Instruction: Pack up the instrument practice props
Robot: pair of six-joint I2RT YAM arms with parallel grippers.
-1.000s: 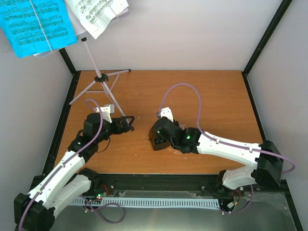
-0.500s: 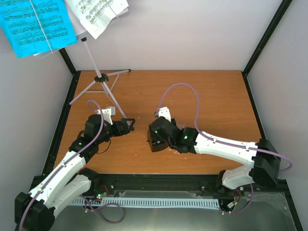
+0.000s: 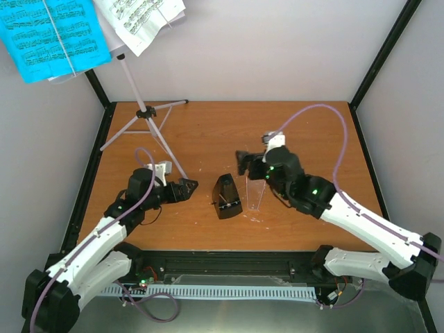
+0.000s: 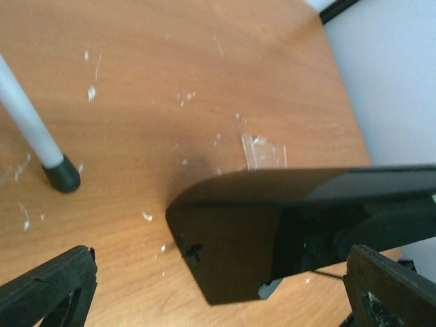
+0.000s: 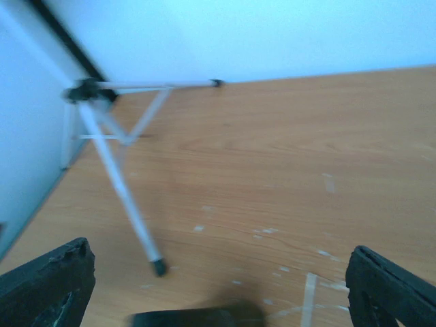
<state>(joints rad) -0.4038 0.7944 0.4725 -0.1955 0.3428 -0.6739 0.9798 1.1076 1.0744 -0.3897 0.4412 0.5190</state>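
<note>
The black pyramid metronome (image 3: 225,197) stands upright mid-table, free of both grippers. It fills the lower right of the left wrist view as a dark body (image 4: 272,228). My left gripper (image 3: 189,187) is open just to its left, fingers level with it and not touching. My right gripper (image 3: 243,162) is open, raised behind and to the right of the metronome. The silver tripod music stand (image 3: 144,111) stands at the back left, one leg foot (image 4: 64,174) near my left gripper. Blue music sheets (image 3: 52,35) and white ones (image 3: 139,19) sit on top of it.
A clear flat piece (image 3: 255,198) lies on the table just right of the metronome. The stand's long leg (image 5: 122,194) slants down towards the metronome's top (image 5: 184,318). Black frame posts (image 3: 385,52) rise at the back corners, with white walls close behind.
My right gripper has opened, let go of the metronome and pulled back up and to the right. The left gripper has edged slightly closer to the metronome.
</note>
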